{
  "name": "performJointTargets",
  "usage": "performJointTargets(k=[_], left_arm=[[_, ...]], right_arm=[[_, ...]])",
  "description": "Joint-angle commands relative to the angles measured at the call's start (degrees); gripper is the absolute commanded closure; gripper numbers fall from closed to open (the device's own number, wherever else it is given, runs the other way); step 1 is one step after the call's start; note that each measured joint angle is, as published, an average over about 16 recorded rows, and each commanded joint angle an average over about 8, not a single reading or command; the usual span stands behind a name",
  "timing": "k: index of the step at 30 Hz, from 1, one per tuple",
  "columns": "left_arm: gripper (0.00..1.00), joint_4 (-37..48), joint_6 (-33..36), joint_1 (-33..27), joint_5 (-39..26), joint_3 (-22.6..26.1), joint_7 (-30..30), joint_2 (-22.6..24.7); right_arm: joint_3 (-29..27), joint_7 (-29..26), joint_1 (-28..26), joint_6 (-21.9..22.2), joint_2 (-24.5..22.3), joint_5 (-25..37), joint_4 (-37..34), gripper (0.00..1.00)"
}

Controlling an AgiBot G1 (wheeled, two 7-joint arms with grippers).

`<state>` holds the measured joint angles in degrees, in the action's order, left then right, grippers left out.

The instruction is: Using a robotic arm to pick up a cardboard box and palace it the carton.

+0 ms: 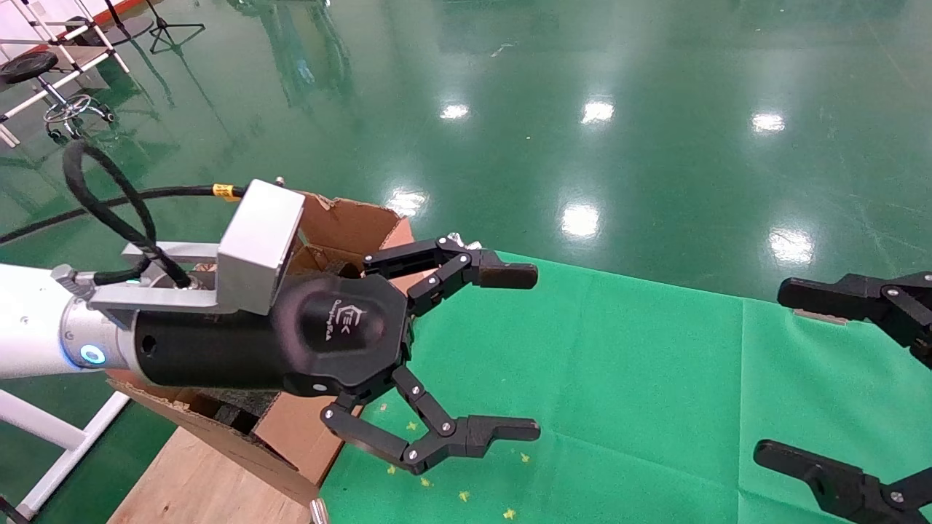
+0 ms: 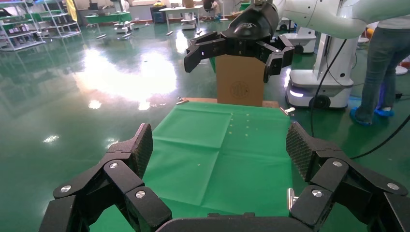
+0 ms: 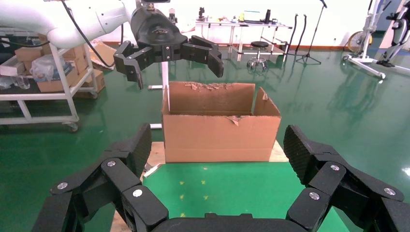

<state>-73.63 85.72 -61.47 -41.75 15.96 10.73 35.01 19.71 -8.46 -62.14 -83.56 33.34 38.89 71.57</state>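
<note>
Nearest the head camera hangs the white glossy robotic arm [image 1: 29,320] with its silver wrist and black cable, ending in the left hand [image 1: 510,353], a black linked two-finger unit whose fingers are spread wide with nothing between them. It floats above the near edge of the large brown corrugated carton [image 3: 220,123], likely because that is where a load would be let go. That carton stands on a pale wooden board [image 1: 193,484] at the left end of the green-cloth tabletop [image 1: 655,393], its ragged flaps open upward so things can drop in from above. At the far right the right hand [image 1: 790,371] waits high over the cloth, fingers likewise apart and empty. No small tape-wrapped cardboard box shows in any view; it may sit inside the carton, but I cannot tell.
</note>
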Motion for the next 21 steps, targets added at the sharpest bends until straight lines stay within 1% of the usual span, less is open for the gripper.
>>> performJointTargets(k=[1,21], left_arm=[[0.00,0.02,-0.01,-0.02,-0.03,0.01,0.01,0.00],[0.00,0.10,-0.08,-0.09,-0.12,0.09,0.04,0.01]], right_arm=[[0.00,0.00,0.00,0.00,0.00,0.00,0.00,0.00],[0.00,0.00,0.00,0.00,0.00,0.00,0.00,0.00]])
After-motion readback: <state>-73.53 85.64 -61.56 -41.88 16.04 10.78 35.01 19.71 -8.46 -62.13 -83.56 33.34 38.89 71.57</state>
